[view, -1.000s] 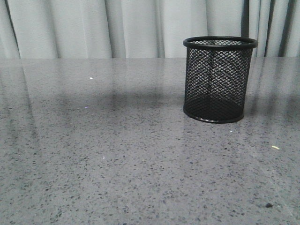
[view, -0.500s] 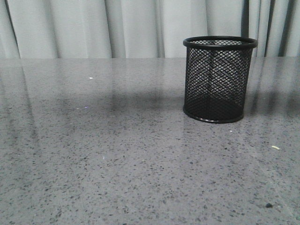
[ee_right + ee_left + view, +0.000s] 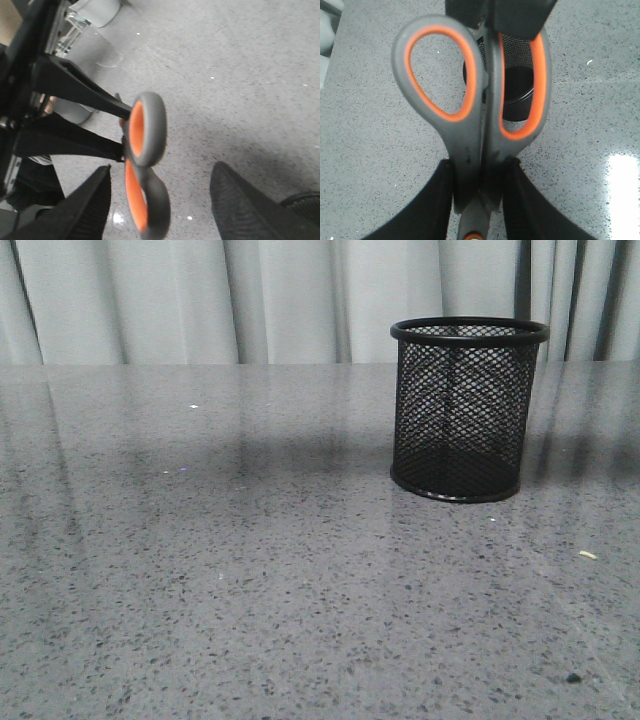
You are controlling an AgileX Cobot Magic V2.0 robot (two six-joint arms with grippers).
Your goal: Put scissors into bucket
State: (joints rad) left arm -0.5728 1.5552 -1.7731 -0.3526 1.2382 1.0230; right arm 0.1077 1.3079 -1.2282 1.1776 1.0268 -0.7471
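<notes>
Scissors were clamped in my left claw, both black fingers pressed in tight on the grey shank just where the handles meet, orange-lined loops sticking out away from the claw. So that one was closed on them, no doubt.

Straight past the loops, lower down, sat the bucket, its open mouth peeking through the narrower loop in the left wrist view. Judging from that, I was mid-carry, somewhere above the cup.

Right claw had its fingers part open with nothing gripped between them yet. It hung off to the side with the scissors' loops ahead of it and the bucket's rim just beyond one finger.

Next move, I figured: the blades pointed back past the claw, so I'd need to close the right claw on the handle loops, then let go with the left.

Front view showed only the bucket standing upright on the grey table, no arms in frame. Compared with a second back, nothing there had budged.
</notes>
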